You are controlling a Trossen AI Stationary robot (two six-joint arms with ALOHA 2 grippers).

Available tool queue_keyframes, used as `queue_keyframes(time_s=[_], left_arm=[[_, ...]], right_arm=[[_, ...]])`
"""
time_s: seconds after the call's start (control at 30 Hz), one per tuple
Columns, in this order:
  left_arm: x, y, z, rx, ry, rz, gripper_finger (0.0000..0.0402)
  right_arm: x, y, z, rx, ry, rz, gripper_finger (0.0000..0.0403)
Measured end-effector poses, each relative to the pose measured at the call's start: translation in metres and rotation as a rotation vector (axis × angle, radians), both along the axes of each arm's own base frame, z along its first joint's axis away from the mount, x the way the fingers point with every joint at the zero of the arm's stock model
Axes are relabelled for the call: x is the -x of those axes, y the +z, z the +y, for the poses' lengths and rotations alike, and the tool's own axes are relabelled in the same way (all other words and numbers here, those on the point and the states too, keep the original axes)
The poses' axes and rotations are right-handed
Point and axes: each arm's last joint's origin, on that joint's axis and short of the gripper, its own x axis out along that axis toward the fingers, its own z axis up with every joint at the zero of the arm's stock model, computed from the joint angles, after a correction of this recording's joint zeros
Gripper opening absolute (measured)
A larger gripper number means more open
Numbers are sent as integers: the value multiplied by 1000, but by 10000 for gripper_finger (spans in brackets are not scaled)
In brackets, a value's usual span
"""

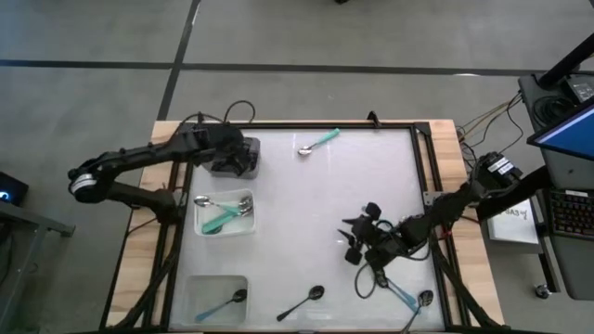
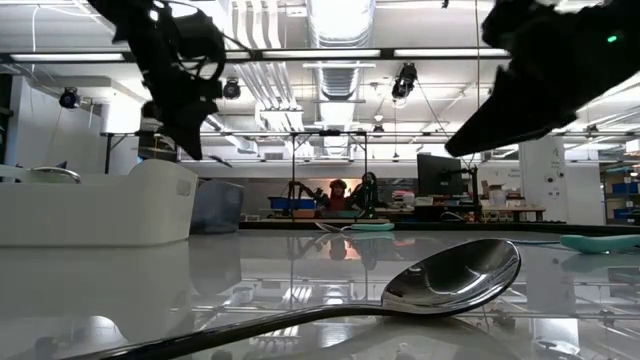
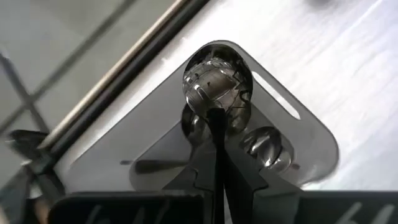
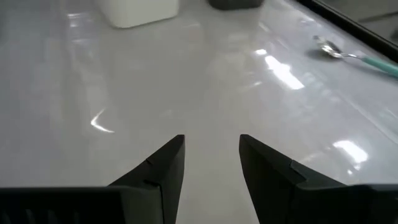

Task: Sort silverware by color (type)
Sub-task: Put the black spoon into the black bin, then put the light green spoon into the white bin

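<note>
The left tool (image 1: 243, 158) hangs over the grey bin (image 1: 234, 156) at the far left of the bench (image 1: 325, 223), its fingers pressed together on the handle of a black spoon (image 3: 216, 87), whose shiny dark bowl points down into that bin; a second dark spoon bowl (image 3: 267, 144) already lies on the bin floor. The right tool (image 1: 355, 243) hovers low over bare bench surface toward the near right, its two fingers spread apart with nothing between them. Just beside the grey bin, nearer the front, the white bin (image 1: 224, 212) holds several spoons with silver bowls and teal handles (image 1: 223, 215). At the near left corner the clear bin (image 1: 215, 299) holds one spoon with a black bowl and teal handle (image 1: 223, 303). Loose on the bench are a silver-and-teal spoon (image 1: 317, 142) near the far edge, an all-black spoon (image 1: 302, 301) at the near edge, and, close by the right arm, a black spoon (image 1: 369, 280) and a teal-handled spoon with a black bowl (image 1: 413, 298)
</note>
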Motion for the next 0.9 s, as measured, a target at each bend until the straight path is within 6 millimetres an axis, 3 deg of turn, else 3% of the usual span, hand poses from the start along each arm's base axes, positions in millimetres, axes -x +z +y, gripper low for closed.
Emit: queue_keyframes(time_s=[0.13, 0.3, 0.57, 0.73, 0.9], left_arm=[[1, -12, 14, 29, 18, 18, 0], [-2, -24, 17, 59, -4, 82, 1], [-12, -42, 24, 104, 10, 138, 37], [-24, -37, 32, 89, 2, 121, 66], [-40, -18, 39, 95, -43, 43, 88]], right_arm=[[-3, -2, -10, 4, -21, 41, 146], [-2, -6, -17, 21, -21, 107, 146], [0, -8, -22, 59, -24, 160, 146], [2, -8, -23, 75, -29, 178, 146], [4, -3, -32, 76, -59, 186, 146]])
